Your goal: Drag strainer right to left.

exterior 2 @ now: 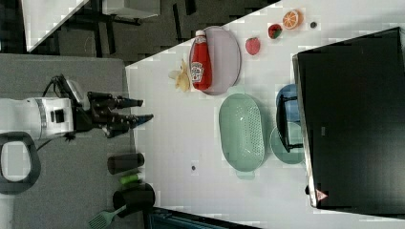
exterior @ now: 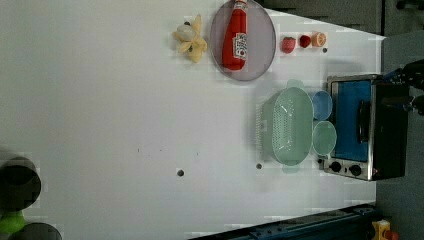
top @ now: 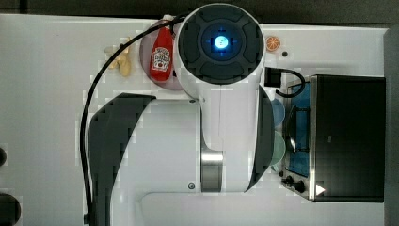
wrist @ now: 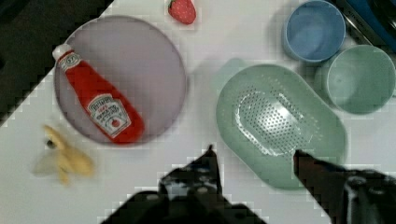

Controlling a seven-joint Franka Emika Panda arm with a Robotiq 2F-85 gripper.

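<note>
Your top view looked straight down over the arm (top: pixel 221 99). Left and right views looked down on the table (exterior: pixel 125 125) from farther off, sharing the strainer (exterior: pixel 289 125). Your wrist view sat closest above it.

You have the strainer (wrist: pixel 280 125) on the desk (exterior: pixel 125 100) just ahead of your open jaws, two bowls (wrist: pixel 314 29) (wrist: pixel 360 78) touching its far side, and beyond your other finger (wrist: pixel 208 168) a bottle (wrist: pixel 100 105) lying on a plate (wrist: pixel 149 70).
</note>
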